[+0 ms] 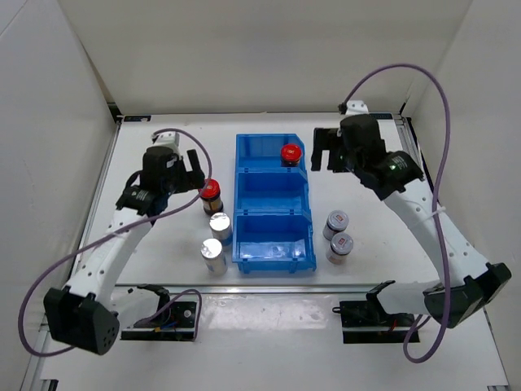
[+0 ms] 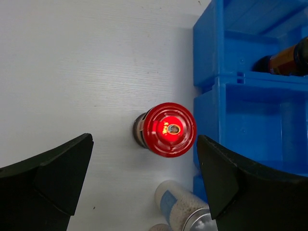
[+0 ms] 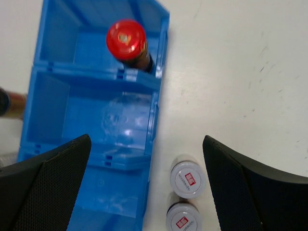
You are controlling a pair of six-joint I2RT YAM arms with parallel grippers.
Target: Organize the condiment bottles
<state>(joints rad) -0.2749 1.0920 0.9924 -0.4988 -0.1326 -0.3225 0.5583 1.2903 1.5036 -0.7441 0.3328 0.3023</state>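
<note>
Red-capped jar point(image 2: 164, 129) beneath wide-open left claw point(image 2: 144, 144), untouched.

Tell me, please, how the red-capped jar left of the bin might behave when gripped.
The red-capped jar looks rigid, so likely won't deform. Standing upright and narrow, it may tip if pushed high. Its round body could roll once toppled.

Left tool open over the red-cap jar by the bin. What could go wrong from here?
1. The red-capped jar stands nearly against the wall of the blue bin; the left tool may clip that wall on the way down.
2. A silver-topped jar stands close by and could get knocked over.
</note>
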